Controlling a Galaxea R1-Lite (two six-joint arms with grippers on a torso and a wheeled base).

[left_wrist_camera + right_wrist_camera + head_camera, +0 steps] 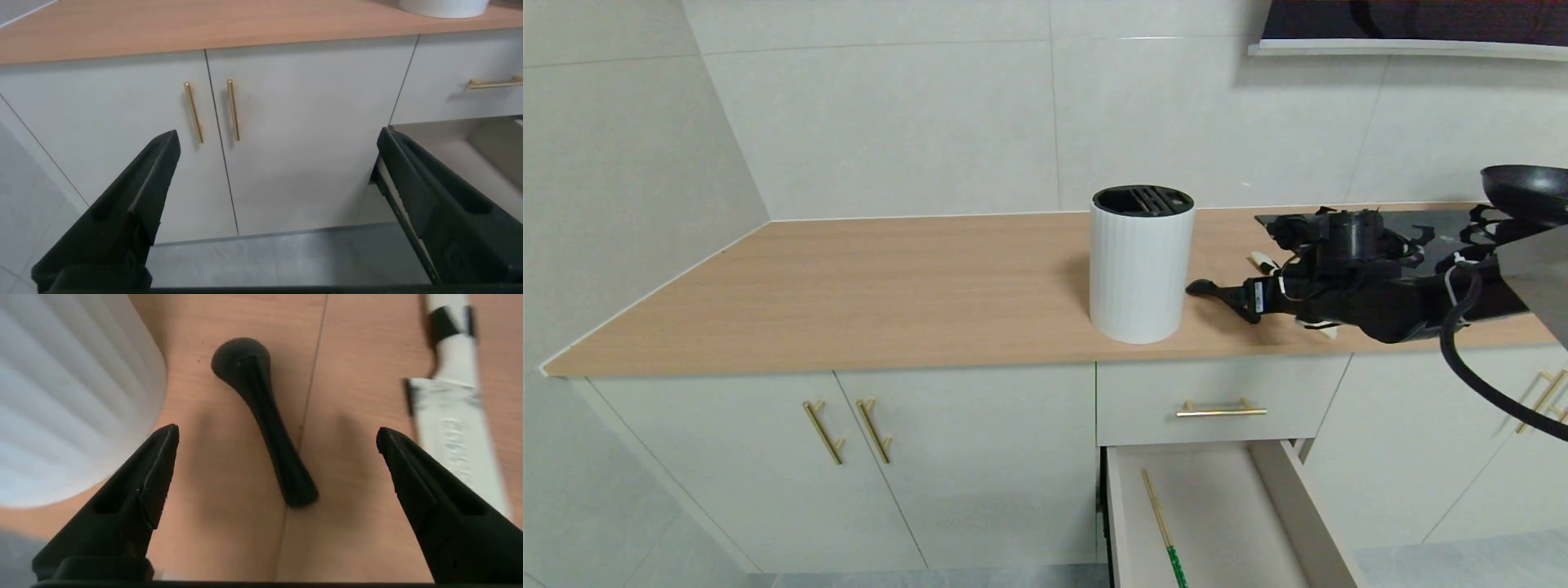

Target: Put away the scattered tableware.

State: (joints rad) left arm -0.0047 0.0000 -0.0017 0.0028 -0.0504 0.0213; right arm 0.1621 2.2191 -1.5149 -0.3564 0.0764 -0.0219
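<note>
A black utensil [263, 416] with a rounded end lies flat on the wooden counter [890, 278], just right of the white ribbed holder [1141, 269] with a black slotted top. My right gripper [1240, 304] hovers low over the utensil, open, with one finger [131, 506] on either side and not touching it. A white knife [458, 416] with black marks lies beside the utensil, farther from the holder [65, 400]. My left gripper [276, 139] is open and holds nothing, down in front of the cabinet doors [302, 139].
Below the counter a drawer [1290, 506] stands pulled out with wooden, green-tipped chopsticks [1164, 531] inside. A black cooktop [1421, 224] and a black pan [1527, 188] are at the counter's right end. The counter's left half is bare wood.
</note>
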